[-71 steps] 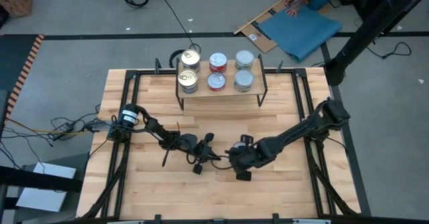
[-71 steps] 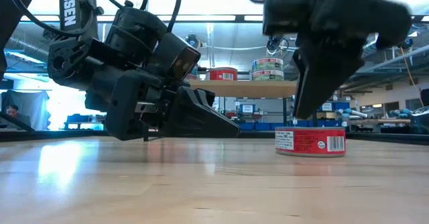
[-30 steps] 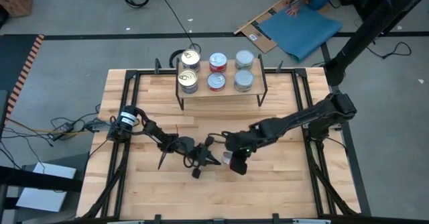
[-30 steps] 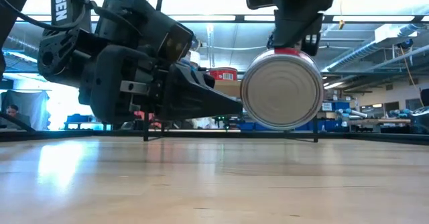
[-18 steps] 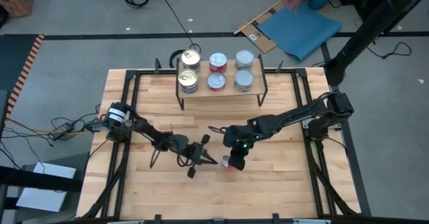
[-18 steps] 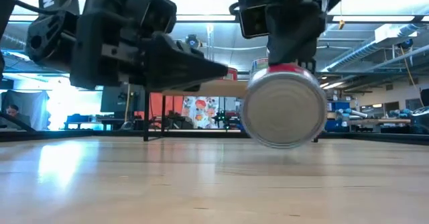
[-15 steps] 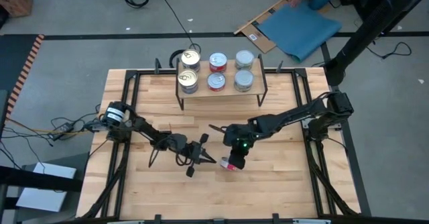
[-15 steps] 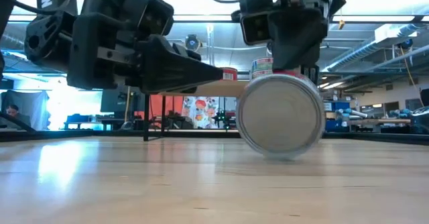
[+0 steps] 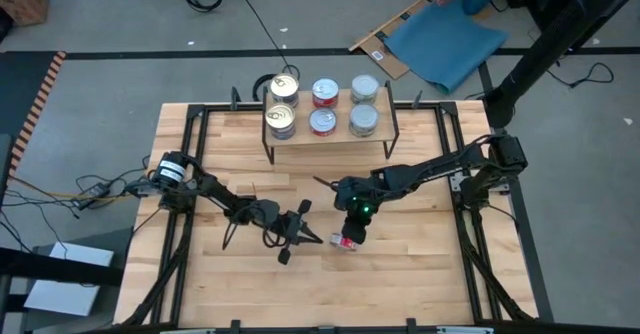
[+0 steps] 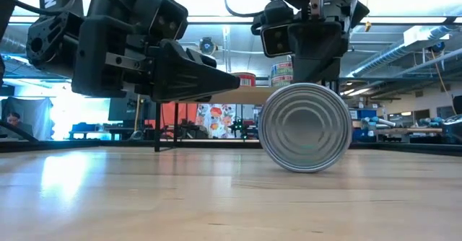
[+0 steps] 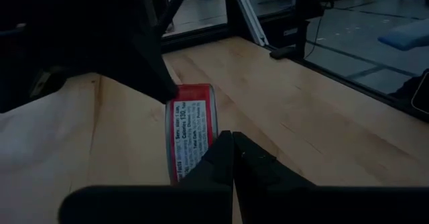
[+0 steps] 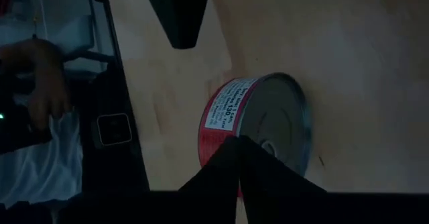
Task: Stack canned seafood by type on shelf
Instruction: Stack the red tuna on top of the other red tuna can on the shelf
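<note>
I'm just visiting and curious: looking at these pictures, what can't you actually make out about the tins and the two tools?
- Red-labelled tin on edge on the table: label print is too small in the high view.
- Right tool, shut: whether it touches the tin is unclear; in the low view its tips sit behind the tin.
- Tins on the shelf: the high view shows mostly tops; the low view has the left tool and the arms blocking them.

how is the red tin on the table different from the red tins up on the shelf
The loose red-label tin stands on its edge on the tabletop, flat end sideways; the shelf's red tins sit flat, tops up, on the shelf. It sits alone below the right gripper; they sit among other tins. All are short, round, red-labelled.
</note>
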{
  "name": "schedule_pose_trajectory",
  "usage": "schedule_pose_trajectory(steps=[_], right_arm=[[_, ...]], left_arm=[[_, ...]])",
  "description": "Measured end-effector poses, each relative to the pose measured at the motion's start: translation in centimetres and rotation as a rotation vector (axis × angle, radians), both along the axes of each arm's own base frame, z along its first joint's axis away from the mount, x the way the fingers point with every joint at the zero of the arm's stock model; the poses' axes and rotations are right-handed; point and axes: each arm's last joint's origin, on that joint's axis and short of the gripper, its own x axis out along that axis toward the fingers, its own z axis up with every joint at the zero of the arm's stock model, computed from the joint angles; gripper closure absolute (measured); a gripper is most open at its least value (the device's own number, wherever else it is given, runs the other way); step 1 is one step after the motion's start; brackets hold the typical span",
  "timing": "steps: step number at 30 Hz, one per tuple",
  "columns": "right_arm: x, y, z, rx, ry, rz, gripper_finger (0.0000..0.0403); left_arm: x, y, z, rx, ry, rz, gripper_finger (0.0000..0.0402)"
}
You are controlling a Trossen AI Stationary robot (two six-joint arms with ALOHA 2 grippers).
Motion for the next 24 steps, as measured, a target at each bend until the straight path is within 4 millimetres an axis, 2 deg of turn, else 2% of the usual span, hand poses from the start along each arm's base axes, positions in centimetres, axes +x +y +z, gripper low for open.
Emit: schedule_pose_trajectory(steps=[10,16,19,24], right_arm=[[-0.2,-0.7,0.0,-0.06,0.022,-0.021,0.0306],[0.0,-1.2,2.0,-0.185,0.023,-0.061,0.0241],[0.1,-0.4,3.7,-0.263,-0.005,-0.055,0.0205],[0.1,1.9,5.1,-0.331,-0.004,-0.129,0.015]], left_arm=[[0.0,0.0,0.0,0.0,0.001,0.0,0.0396],[0.0,0.0,-0.1,0.001,0.007,0.0,0.0396],[0.0,0.0,-0.2,0.004,0.015,0.0,0.0396],[0.0,0.0,-0.2,0.006,0.019,0.0,0.0396]])
